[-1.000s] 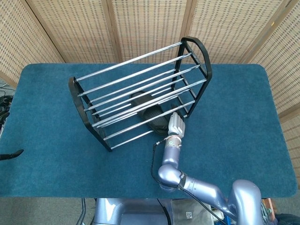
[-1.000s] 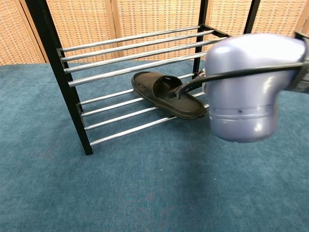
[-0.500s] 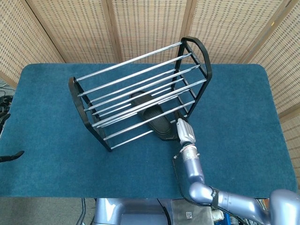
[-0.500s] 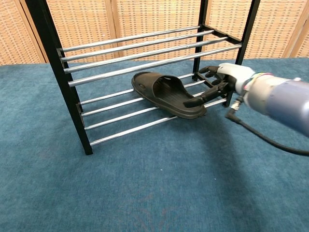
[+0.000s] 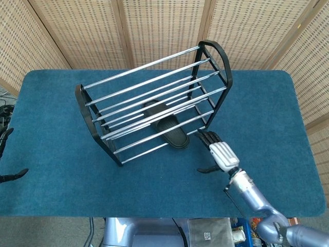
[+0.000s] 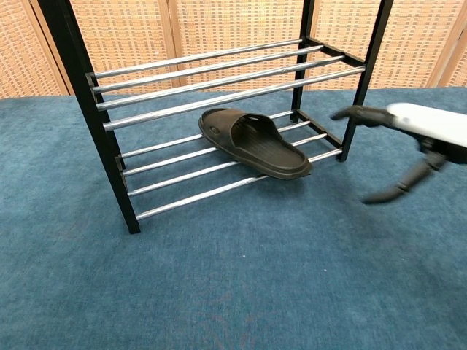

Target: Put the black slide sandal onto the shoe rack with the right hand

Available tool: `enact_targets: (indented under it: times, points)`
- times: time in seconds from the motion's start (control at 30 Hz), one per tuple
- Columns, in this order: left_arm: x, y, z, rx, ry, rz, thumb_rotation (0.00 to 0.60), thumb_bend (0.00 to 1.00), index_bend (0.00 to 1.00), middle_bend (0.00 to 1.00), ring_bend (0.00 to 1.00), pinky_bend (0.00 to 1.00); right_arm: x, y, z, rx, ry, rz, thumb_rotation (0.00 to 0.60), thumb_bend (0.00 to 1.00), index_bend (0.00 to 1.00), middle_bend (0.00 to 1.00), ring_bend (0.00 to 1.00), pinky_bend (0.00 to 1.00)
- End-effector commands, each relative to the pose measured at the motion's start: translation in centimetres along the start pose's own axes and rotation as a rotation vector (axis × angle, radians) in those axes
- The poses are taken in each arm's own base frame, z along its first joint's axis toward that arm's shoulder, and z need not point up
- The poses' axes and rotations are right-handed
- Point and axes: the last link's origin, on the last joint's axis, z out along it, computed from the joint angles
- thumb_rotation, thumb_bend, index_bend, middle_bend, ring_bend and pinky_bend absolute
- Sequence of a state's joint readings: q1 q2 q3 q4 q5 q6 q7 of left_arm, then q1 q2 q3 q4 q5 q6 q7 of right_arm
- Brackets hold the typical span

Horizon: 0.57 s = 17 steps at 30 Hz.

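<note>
My right hand (image 5: 220, 153) hangs released, fingers spread, beside the rack (image 5: 154, 100); I judge the sandal (image 6: 255, 142) placed, resting across the lower bars.

right hand (image 5: 220, 153) drew back from black slide sandal (image 6: 255, 141) to the right, clear of shoe rack (image 5: 154, 98) | fingers spread, holding nothing | arm swung out of the chest view's centre | sandal was left lying on the lower rails
</note>
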State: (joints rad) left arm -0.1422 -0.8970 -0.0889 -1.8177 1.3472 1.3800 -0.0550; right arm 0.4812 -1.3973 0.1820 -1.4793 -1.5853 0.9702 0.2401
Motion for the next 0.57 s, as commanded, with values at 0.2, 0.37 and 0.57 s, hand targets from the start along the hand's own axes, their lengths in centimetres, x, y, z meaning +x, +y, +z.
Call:
enact_targets:
  times: [0.2,0.37,0.57]
  points:
    - [-0.2,-0.2,-1.3,-0.005,0.030,0.006,0.600,0.04,0.00,0.00,0.00,0.00,3.5,8.5,-13.1,-0.198,0.024,-0.215,0.600,0.00,0.00,0.00,0.00,0.00]
    - [-0.5,-0.2,-2.0,-0.010,0.039,0.017,0.600,0.03,0.00,0.00,0.00,0.00,3.9,8.5,-16.5,-0.332,0.113,-0.155,0.600,0.00,0.00,0.00,0.00,0.00]
    - [-0.6,-0.2,-2.3,-0.011,0.058,0.025,0.600,0.03,0.00,0.00,0.00,0.00,5.1,7.5,-17.3,-0.351,0.198,-0.115,0.600,0.00,0.00,0.00,0.00,0.00]
